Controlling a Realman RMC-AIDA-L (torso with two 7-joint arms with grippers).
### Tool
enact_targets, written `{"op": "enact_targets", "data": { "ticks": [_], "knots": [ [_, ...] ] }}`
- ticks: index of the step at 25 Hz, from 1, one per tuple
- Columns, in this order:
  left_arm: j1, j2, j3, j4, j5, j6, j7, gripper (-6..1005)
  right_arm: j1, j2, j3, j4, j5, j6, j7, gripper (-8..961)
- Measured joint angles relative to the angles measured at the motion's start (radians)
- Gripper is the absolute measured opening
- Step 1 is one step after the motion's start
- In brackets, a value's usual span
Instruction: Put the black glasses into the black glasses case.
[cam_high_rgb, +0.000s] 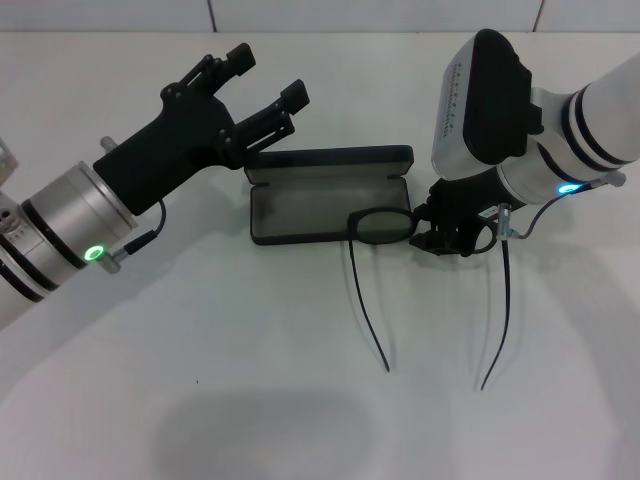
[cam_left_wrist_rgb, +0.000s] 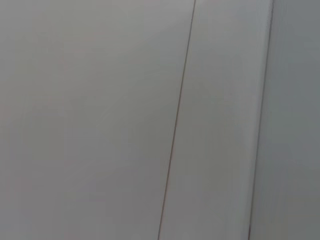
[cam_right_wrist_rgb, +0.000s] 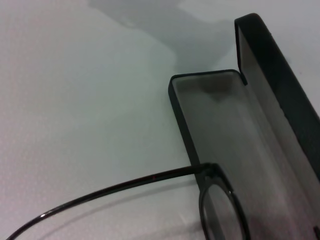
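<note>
Two pincers: right pincer closing on thin black-framed glasses at the open grey-lined black case's right end, one lens overlapping its rim; left pincer spread wide, empty, above white desk.

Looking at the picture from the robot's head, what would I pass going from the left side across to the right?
Left gripper, raised with fingers spread → open black glasses case → black glasses, one lens over the case's right end → right gripper at the frame's other side.
</note>
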Motion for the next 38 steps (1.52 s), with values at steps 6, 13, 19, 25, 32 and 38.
{"op": "enact_targets", "data": {
  "ticks": [6,13,19,25,32,38],
  "knots": [
    [-0.004,0.000,0.000,0.000,0.000,0.000,0.000,874,0.000,0.000,-0.006,0.000,0.005,0.008,-0.005,313],
    [-0.004,0.000,0.000,0.000,0.000,0.000,0.000,874,-0.001,0.000,-0.025,0.000,0.018,0.015,-0.008,311],
    [-0.001,0.000,0.000,0.000,0.001,0.000,0.000,874,-0.006,-0.002,-0.008,-0.013,0.019,-0.012,-0.003,229],
    [0.004,0.001,0.000,0.000,0.001,0.005,-0.005,874,-0.052,-0.008,0.106,-0.081,0.013,-0.101,-0.014,164],
    [0.006,0.011,-0.005,0.006,0.003,0.094,-0.100,874,-0.185,-0.009,0.370,-0.203,0.142,-0.284,-0.179,119],
    [0.001,0.046,0.001,0.011,0.032,0.213,-0.196,874,-0.275,-0.011,0.537,-0.193,0.324,-0.391,-0.337,117]
  ]
}}
